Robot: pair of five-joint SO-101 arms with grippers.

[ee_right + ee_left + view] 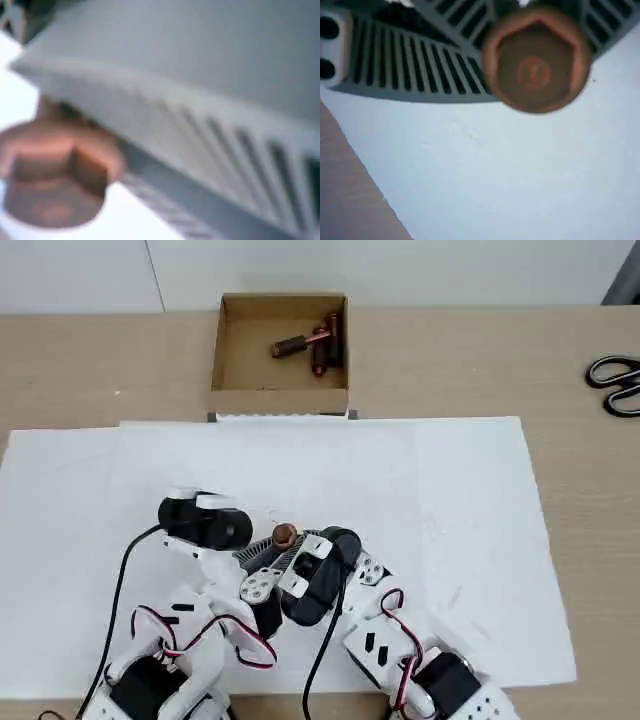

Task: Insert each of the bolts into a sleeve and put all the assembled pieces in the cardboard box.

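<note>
The left gripper (264, 556) and right gripper (302, 546) meet low over the white paper (450, 500), 1 copper bolt (284, 535) between them; whether either clamps it cannot be told. A skewed push could tip it loose. Its hex head faces up, long axis seemingly near upright. Beyond, the cardboard box (245, 355) holds assembled pieces (318, 343).

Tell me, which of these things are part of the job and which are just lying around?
Part of the job: the copper-headed bolt; the cardboard box; the assembled pieces inside it.
Just lying about: the scissors, off to one side; the white paper sheet.
</note>
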